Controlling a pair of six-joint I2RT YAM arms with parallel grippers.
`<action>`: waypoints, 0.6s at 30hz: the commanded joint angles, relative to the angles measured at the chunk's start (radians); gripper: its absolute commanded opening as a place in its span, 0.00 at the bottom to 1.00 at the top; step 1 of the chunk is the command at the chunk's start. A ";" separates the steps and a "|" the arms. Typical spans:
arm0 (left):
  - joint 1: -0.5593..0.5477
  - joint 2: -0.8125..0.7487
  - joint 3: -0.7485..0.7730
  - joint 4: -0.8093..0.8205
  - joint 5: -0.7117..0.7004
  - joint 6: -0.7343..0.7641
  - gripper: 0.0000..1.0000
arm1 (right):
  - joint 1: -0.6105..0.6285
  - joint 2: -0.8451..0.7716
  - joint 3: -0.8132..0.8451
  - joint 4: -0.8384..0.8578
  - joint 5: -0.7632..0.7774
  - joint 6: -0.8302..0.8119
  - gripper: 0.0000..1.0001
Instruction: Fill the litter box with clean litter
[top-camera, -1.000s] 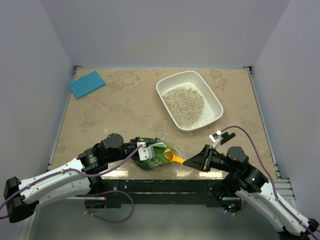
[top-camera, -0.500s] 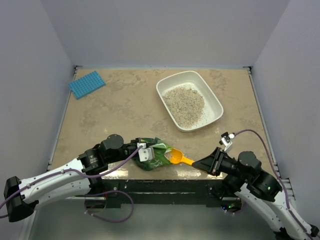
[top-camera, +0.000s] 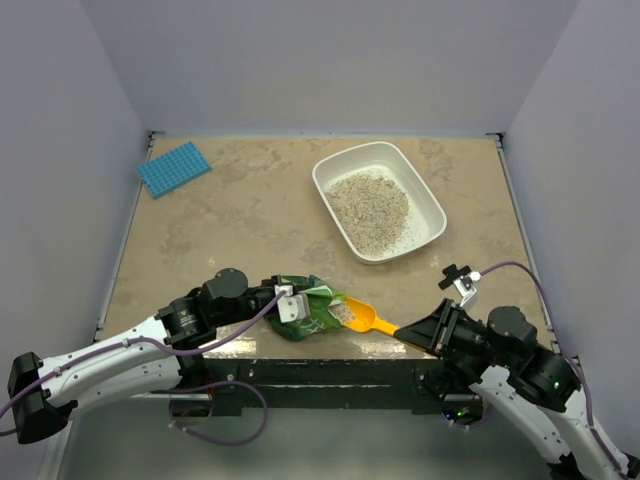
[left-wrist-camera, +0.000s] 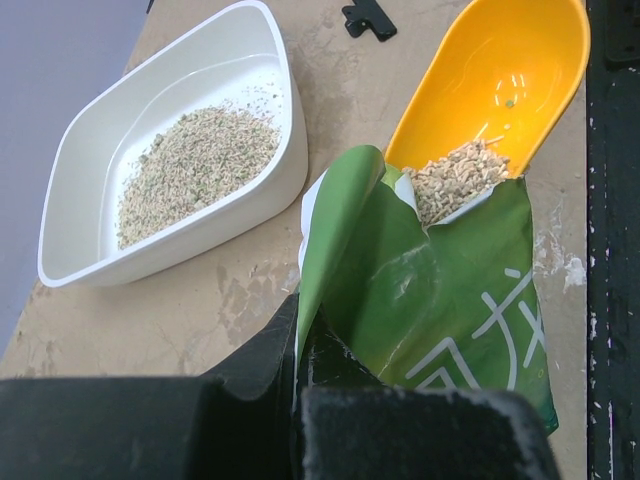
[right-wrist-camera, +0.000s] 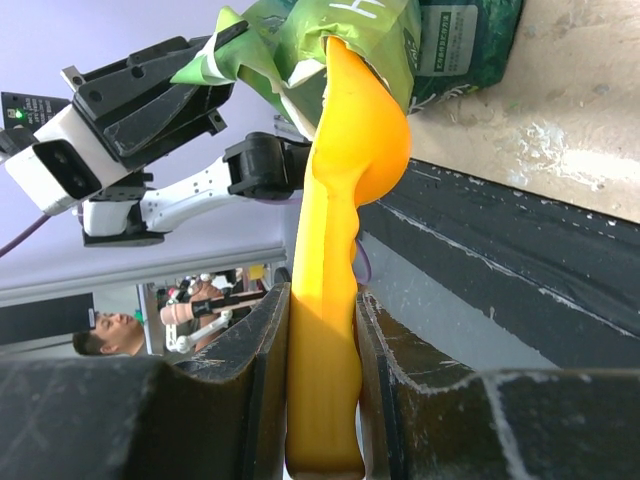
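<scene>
White plastic litter box (top-camera: 438, 212), upper right of centre in the top view, held a loose heap of clean litter (top-camera: 368, 208). Green pouch (top-camera: 318, 315), lower centre and well apart from the box, was pinched tight at its edge by the left gripper (top-camera: 296, 304). Orange-yellow scoop (top-camera: 366, 319), bowl at the pouch mouth with some litter in it, had its handle clamped in the right gripper (top-camera: 406, 331); blue gridded mat (top-camera: 173, 167) at upper left.
</scene>
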 joint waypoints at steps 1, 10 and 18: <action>0.000 0.003 -0.014 -0.003 -0.030 -0.014 0.00 | 0.006 -0.029 0.067 -0.082 0.008 -0.007 0.00; 0.000 -0.008 -0.015 -0.001 -0.045 -0.019 0.00 | 0.006 -0.019 0.133 -0.183 -0.009 -0.042 0.00; 0.000 -0.019 -0.015 0.006 -0.050 -0.022 0.00 | 0.007 -0.021 0.203 -0.213 0.029 -0.032 0.00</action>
